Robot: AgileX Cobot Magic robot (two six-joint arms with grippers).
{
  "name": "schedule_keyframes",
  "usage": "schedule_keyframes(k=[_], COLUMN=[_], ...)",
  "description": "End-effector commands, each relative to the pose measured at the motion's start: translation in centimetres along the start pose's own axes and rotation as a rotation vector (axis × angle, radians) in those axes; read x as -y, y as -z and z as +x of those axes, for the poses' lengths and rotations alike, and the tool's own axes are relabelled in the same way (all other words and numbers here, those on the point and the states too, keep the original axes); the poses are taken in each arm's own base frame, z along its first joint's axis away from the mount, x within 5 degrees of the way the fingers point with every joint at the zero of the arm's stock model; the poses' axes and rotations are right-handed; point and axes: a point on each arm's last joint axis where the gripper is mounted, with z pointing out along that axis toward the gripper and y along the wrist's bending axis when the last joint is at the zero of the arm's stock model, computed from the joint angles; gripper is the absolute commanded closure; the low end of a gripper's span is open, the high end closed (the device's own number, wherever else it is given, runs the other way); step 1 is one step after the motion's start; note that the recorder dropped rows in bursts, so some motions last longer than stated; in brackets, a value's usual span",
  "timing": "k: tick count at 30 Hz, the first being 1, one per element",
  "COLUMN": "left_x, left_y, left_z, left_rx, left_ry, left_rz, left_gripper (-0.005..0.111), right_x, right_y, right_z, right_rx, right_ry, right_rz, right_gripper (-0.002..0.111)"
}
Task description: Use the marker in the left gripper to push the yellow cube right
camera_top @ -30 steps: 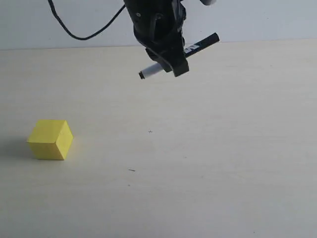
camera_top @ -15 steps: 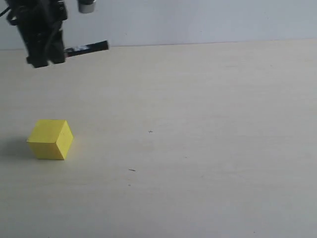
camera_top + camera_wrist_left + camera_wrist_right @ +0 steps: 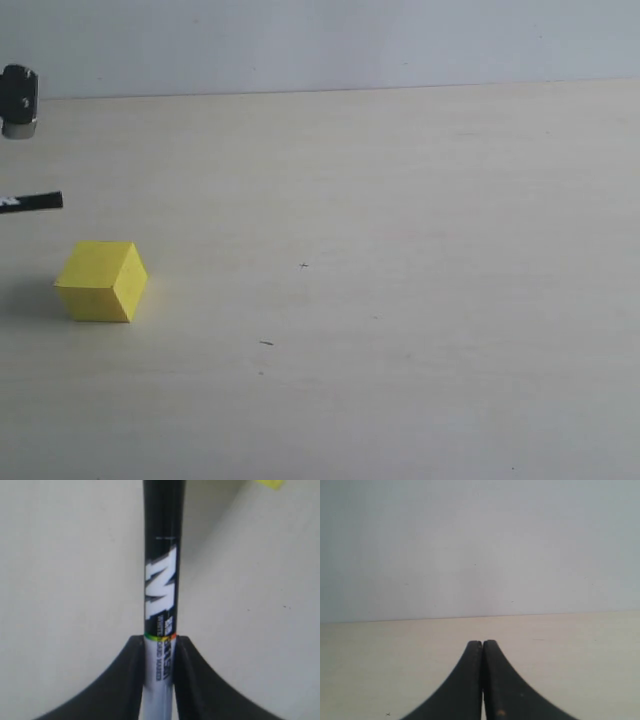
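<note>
One marker [image 3: 161,580], clamped between the fingers of the left hand [image 3: 159,642], black end jutting out ahead. Danger from here, I'd say: sweep right on the present line and the marker could sail past the yellow cube [image 3: 102,281] without contact. Clip only a corner and the cube may spin instead of sliding. Push hard and the pen could twist in that grip. Now positions: the cube sits on the worktop [image 3: 400,200] near the left side of the exterior view. The marker's black end pokes in from the left edge, above the cube in the picture and apart from it. The hand itself is outside that frame. Right hand [image 3: 482,645]: fingers pressed together, holding nothing.
</note>
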Motion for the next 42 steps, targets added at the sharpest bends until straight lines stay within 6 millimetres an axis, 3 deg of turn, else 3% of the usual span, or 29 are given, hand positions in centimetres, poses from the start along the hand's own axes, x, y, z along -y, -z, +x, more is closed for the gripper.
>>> schedule_keyframes(k=[1, 6, 11, 14, 27, 42], left_x=[0.0, -1.0, -1.4, -1.5, -1.2, -1.6], left_y=[-2.7, -4.5, -6.5, -7.0, -7.9, -8.0], left_z=[2.1, 3.2, 4.0, 3.9, 3.9, 3.7], left_rx=[0.041, 0.077, 0.074, 0.069, 0.053, 0.066], left_ry=[-0.021, -0.095, -0.016, -0.056, -0.206, -0.205], left_rz=[-0.018, -0.17, -0.127, -0.114, -0.117, -0.186], left_gripper=[0.107, 0.107, 0.107, 0.107, 0.107, 0.107], right_x=[0.0, 0.0, 0.0, 0.0, 0.0, 0.0], right_y=[0.0, 0.0, 0.0, 0.0, 0.0, 0.0], right_z=[0.1, 0.1, 0.1, 0.1, 0.1, 0.1], right_rx=[0.004, 0.004, 0.004, 0.004, 0.004, 0.004], right_ry=[0.008, 0.008, 0.008, 0.008, 0.008, 0.008], right_rz=[0.0, 0.0, 0.0, 0.0, 0.0, 0.0], right_gripper=[0.108, 0.108, 0.108, 0.108, 0.108, 0.108])
